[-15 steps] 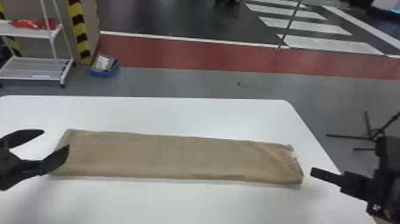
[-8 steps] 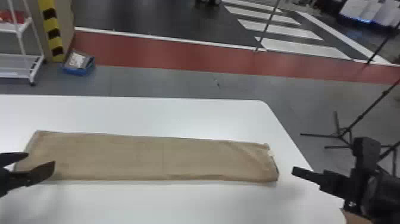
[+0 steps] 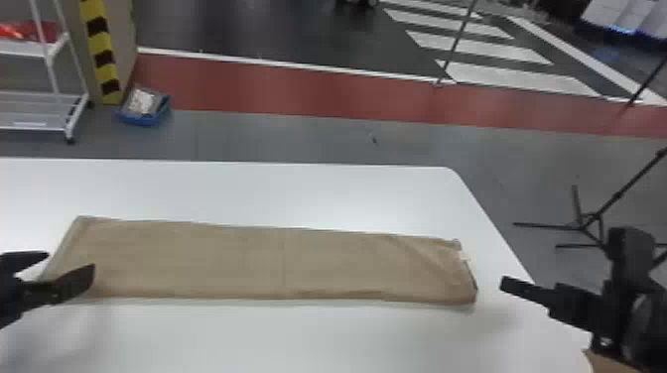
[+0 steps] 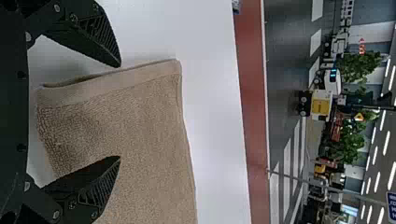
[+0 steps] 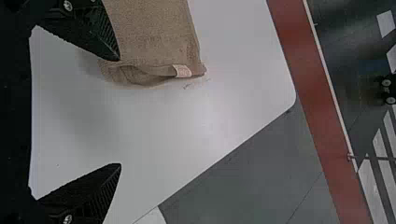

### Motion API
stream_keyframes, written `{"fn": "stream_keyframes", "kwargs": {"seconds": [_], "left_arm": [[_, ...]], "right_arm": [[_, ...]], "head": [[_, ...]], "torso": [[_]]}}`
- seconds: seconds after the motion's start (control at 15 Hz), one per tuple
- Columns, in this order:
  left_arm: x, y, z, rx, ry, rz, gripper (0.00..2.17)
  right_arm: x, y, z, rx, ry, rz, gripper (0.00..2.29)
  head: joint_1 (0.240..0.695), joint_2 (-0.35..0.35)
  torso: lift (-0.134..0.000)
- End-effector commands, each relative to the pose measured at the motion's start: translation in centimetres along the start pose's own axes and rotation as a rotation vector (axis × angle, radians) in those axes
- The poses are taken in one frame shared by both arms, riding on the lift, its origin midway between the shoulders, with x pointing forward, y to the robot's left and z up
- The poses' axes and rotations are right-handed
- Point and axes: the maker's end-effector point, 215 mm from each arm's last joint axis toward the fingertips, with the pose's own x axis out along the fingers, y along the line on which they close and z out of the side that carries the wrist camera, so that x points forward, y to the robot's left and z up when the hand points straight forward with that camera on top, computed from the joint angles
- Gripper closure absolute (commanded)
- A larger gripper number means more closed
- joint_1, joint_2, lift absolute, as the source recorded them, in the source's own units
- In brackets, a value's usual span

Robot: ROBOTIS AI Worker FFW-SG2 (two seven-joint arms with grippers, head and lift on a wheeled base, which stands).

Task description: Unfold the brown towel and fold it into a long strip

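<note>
1. Spreading wide at the towel's left end, the two fingers of the left gripper [image 3: 70, 263] stand apart with nothing between them gripped; one overlaps the cloth in view, but whether it touches I cannot tell.
2. The right gripper [image 3: 507, 284] is just beside the towel's right end, its fingers also well apart in the right wrist view, holding nothing.
3. The brown towel [image 3: 278, 263] lies as a long, fairly flat strip running left to right; its right end is slightly rumpled, with a small pale label [image 5: 182, 71].
4. Beneath it is the white table [image 3: 278, 337], with a rounded far right corner.
5. Beyond, on the grey floor [image 3: 298, 136], are a black tripod stand [image 3: 590, 220] to the right, and a blue tray [image 3: 144, 120] and white rack [image 3: 74, 116] to the left.
6. Farther off runs a red band [image 3: 298, 94].
</note>
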Motion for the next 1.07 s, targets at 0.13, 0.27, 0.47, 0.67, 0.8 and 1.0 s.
{"fn": "stream_keyframes", "kwargs": {"seconds": [0.13, 0.27, 0.47, 0.67, 0.8, 1.0], "left_arm": [[0.0, -0.3, -0.8, 0.015, 0.031, -0.021, 0.56], [-0.2, -0.5, -0.9, 0.024, 0.044, -0.034, 1.13], [-1.0, 0.3, -0.9, 0.012, 0.058, -0.021, 1.72], [-3.3, 1.3, -0.8, 0.012, 0.05, 0.003, 1.72], [-5.1, 1.3, -1.5, 0.006, 0.061, 0.001, 1.72], [-7.1, 1.3, -3.7, -0.003, 0.085, 0.001, 1.72]], "right_arm": [[0.0, 0.3, 0.0, 0.0, 0.001, 0.009, 0.08], [0.0, 0.2, 0.1, 0.002, -0.002, 0.009, 0.08], [0.0, 0.2, 0.1, 0.004, -0.002, 0.008, 0.08], [-0.1, 0.2, 0.2, 0.009, -0.007, 0.016, 0.08], [-0.1, 0.4, 0.6, 0.011, -0.014, 0.02, 0.08], [0.0, 0.9, 1.1, 0.003, -0.024, 0.029, 0.08]], "head": [[0.695, -0.283], [0.695, -0.286], [0.695, -0.288], [0.695, -0.278], [0.695, -0.269], [0.695, -0.258]], "torso": [[-0.115], [-0.115], [-0.115], [-0.115], [-0.115], [-0.115]]}}
